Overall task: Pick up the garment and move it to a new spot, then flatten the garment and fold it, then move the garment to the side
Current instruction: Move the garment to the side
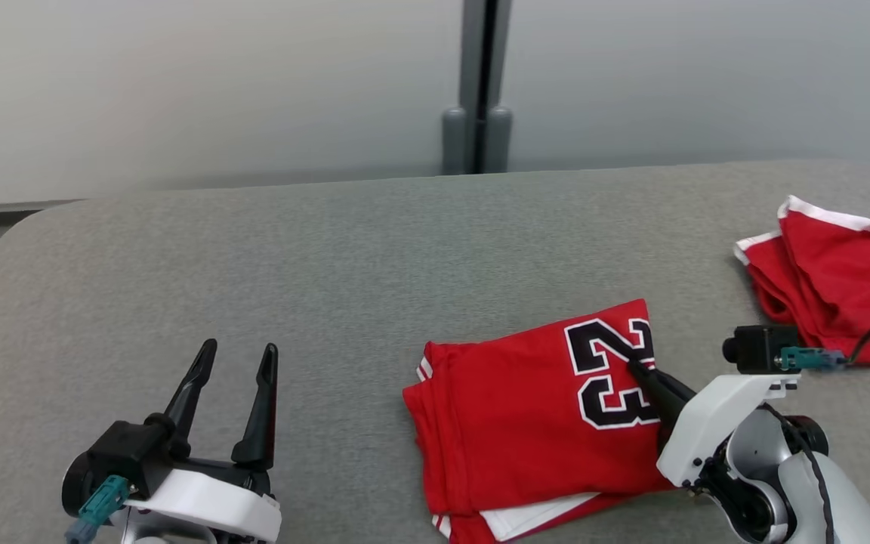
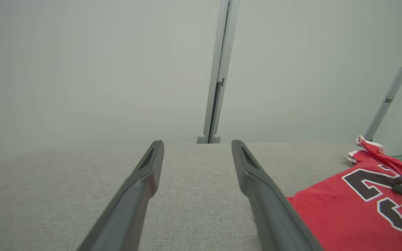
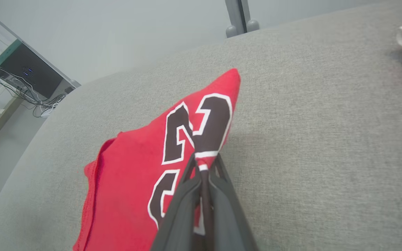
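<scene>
Clamping the right-hand edge of the folded red jersey (image 1: 510,423), which carries a black number 23 outlined in white, the right gripper (image 1: 637,369) has its two long dark fingers drawn together on the cloth.

**Position of the garment.** In the head view the jersey lies at the lower centre-right of the frame, on the grey fabric-covered table (image 1: 329,264). White-trimmed layers show under its bottom edge.

**Right gripper.** The arm enters from the lower right corner of the head view, with the fingers pointing up and left. Their tips sit on the printed digits at the jersey's right side. In the right wrist view the right gripper (image 3: 205,161) rises from the bottom centre, and a narrow ridge of red cloth is pinched between the fingers. From the tips the jersey (image 3: 134,167) spreads to the left and lower left. One corner points toward the upper centre of the frame.

**Left gripper.** The left gripper (image 1: 239,349) sits at the lower left of the head view with its fingers apart and nothing between them, well apart from the jersey. In the left wrist view bare table shows between the fingers (image 2: 145,174), and the jersey (image 2: 340,219) occupies the lower right corner.

**Other items.** A crumpled red garment with white trim (image 1: 835,279) lies at the right edge of the head view, apart from the jersey.
</scene>
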You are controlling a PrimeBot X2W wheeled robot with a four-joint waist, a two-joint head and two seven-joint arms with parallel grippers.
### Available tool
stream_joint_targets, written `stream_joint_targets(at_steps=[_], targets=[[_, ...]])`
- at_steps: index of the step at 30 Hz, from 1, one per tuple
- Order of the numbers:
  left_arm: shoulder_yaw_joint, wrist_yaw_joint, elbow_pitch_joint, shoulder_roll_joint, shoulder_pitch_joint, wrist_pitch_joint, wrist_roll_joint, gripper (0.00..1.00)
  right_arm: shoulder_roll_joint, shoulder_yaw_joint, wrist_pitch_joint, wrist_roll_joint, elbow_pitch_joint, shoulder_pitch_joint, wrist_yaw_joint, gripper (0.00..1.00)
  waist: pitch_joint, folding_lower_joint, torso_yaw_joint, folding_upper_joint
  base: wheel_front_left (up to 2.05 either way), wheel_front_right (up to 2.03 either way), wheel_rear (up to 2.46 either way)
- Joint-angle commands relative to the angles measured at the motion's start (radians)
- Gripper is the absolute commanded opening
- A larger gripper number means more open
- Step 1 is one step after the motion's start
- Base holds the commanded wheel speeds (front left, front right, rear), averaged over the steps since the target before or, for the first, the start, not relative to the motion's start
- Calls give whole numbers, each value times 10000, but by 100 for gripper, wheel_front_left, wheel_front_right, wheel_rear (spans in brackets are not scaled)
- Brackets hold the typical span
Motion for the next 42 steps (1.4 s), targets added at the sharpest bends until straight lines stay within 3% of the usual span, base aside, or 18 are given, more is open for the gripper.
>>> stream_joint_targets(at_steps=[1,9,16,30,42], targets=[[-47,-60,14,-25,-185,8,47,100,-127,62,-134,95,-72,-144,0,0,56,0,-990,-1,0,0,0],[-293,-266,256,-102,-604,-25,132,100,-456,355,-507,413,-162,-406,0,0,173,0,-2760,-1,0,0,0],[-346,-346,421,-32,-861,-45,179,100,-563,624,-949,625,-76,-755,0,0,459,0,-3418,-1,0,0,0],[-398,-371,130,373,-1549,280,405,100,-1541,1846,-1970,1219,1006,-4118,0,0,2124,0,-3004,-1,0,0,0],[-625,-470,64,477,-2349,431,655,100,-4091,2467,-1425,2055,3161,-6957,-2,0,3722,0,-2150,-1,0,0,0]])
